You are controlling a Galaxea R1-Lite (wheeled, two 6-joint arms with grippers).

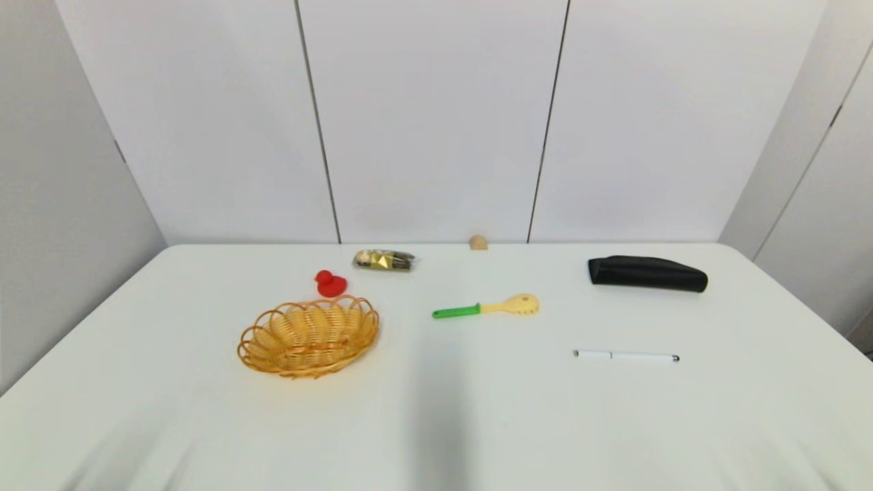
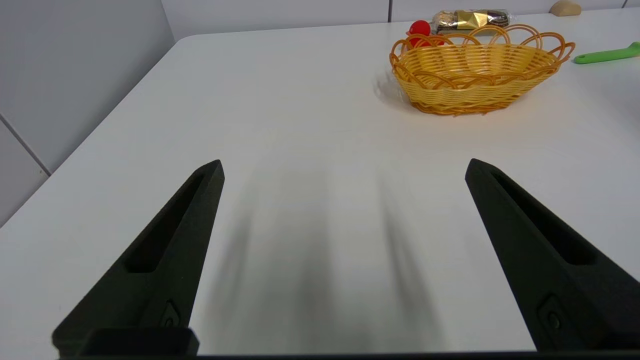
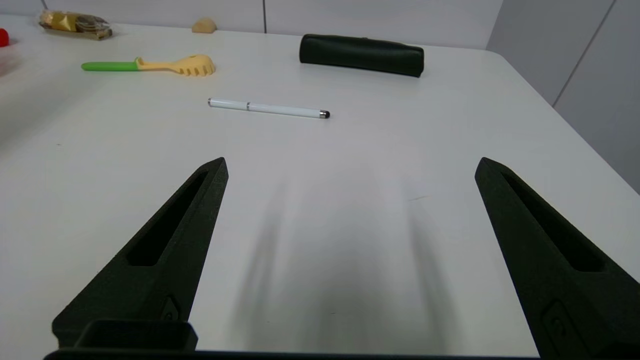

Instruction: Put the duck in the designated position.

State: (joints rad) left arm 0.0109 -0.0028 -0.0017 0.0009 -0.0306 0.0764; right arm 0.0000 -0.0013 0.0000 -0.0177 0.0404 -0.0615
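The small red duck (image 1: 330, 283) sits on the white table just behind the wicker basket (image 1: 308, 335). In the left wrist view the duck (image 2: 419, 30) peeks over the far rim of the basket (image 2: 475, 75). A red sliver of the duck (image 3: 3, 37) shows at the edge of the right wrist view. My left gripper (image 2: 344, 170) hangs open over bare table, well short of the basket, with nothing between its fingers. My right gripper (image 3: 350, 167) is open too, over the table near the pen. Neither arm shows in the head view.
A gold snack packet (image 1: 384, 260) and a small tan lump (image 1: 478, 242) lie at the back. A green-handled yellow pasta spoon (image 1: 487, 307) lies mid-table, a white pen (image 1: 626, 355) to the right, and a black case (image 1: 646, 273) behind it. Grey walls surround the table.
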